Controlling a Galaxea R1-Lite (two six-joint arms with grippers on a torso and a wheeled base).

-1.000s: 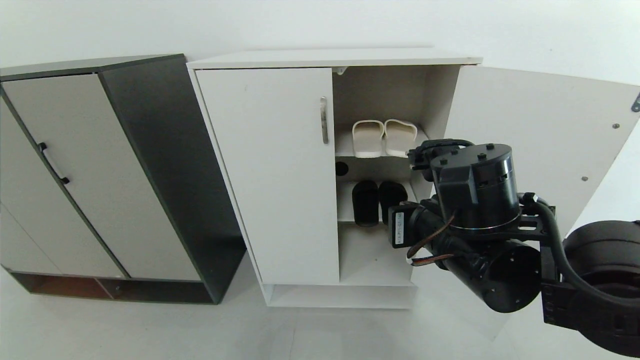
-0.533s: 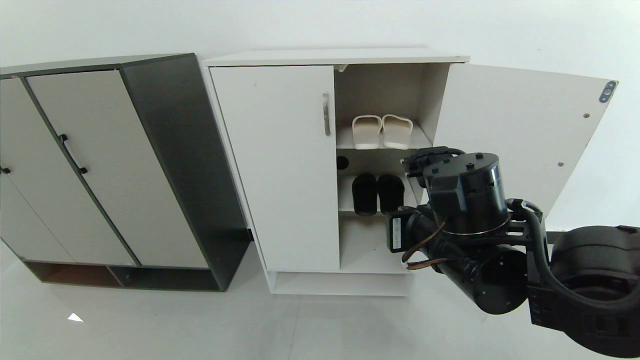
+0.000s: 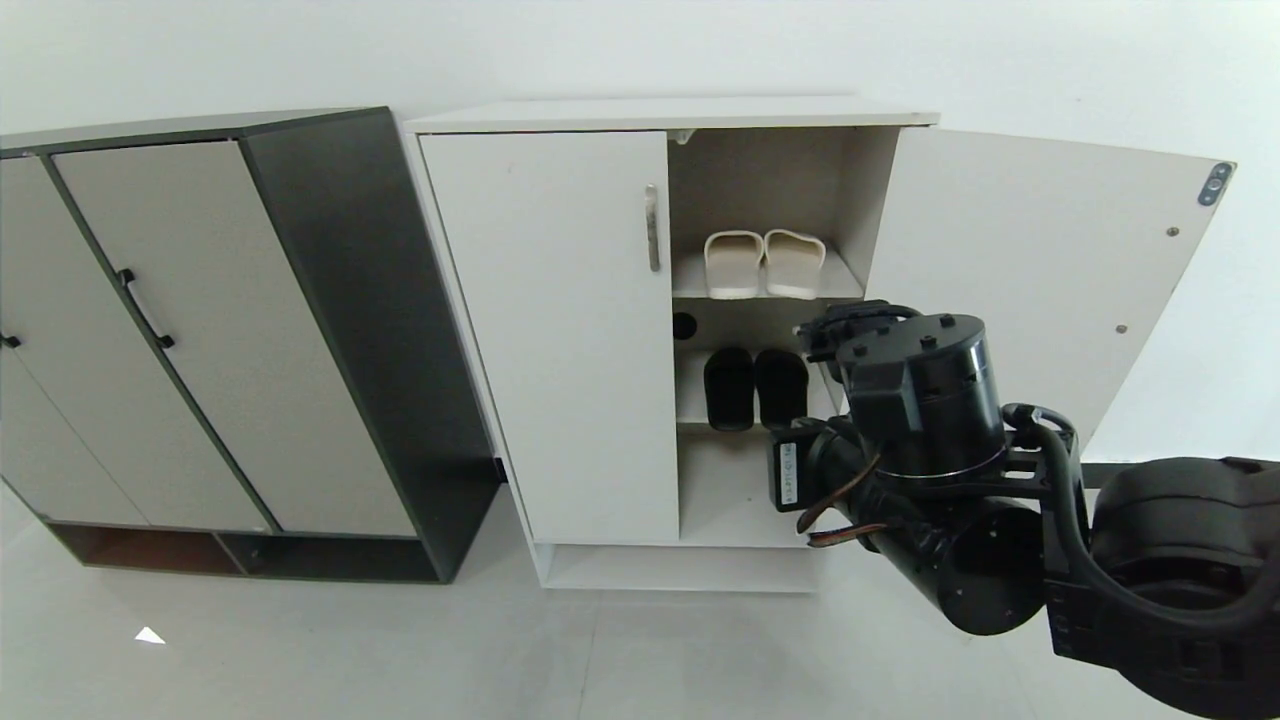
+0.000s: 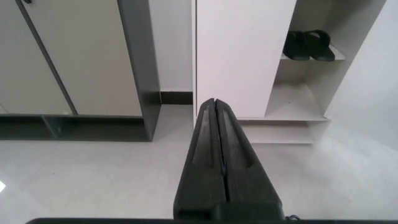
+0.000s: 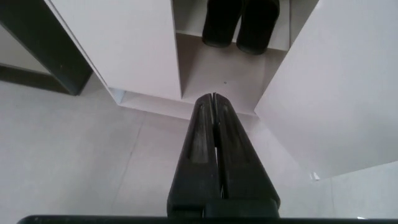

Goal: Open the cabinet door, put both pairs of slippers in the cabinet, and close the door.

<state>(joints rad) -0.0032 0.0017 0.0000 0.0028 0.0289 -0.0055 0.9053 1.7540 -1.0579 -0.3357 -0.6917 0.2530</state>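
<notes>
Both pairs already sit inside the white cabinet (image 3: 660, 115). The beige slippers (image 3: 765, 264) lie side by side on the upper shelf, long axis running front to back, straps toward the rear wall. The black slippers (image 3: 755, 387) lie the same way on the shelf below, near its front edge; you cannot tell which end faces out.

The right door (image 3: 1030, 260) stands swung wide to the right, its free edge well away from the cabinet body. The left door (image 3: 555, 330) is shut, its handle (image 3: 651, 228) upright beside the opening.

Your right arm (image 3: 930, 400) hangs in front of the opening's right side, between the shelves and the open door. The right gripper (image 5: 215, 98) has its jaws pressed together, holding nothing, above the floor (image 5: 93, 155) before the bottom shelf. The left gripper (image 4: 215, 102) also has its jaws together, aimed low at the white cabinet's left corner.

A dark cabinet (image 3: 300, 300) stands just left of the white one, doors shut.
</notes>
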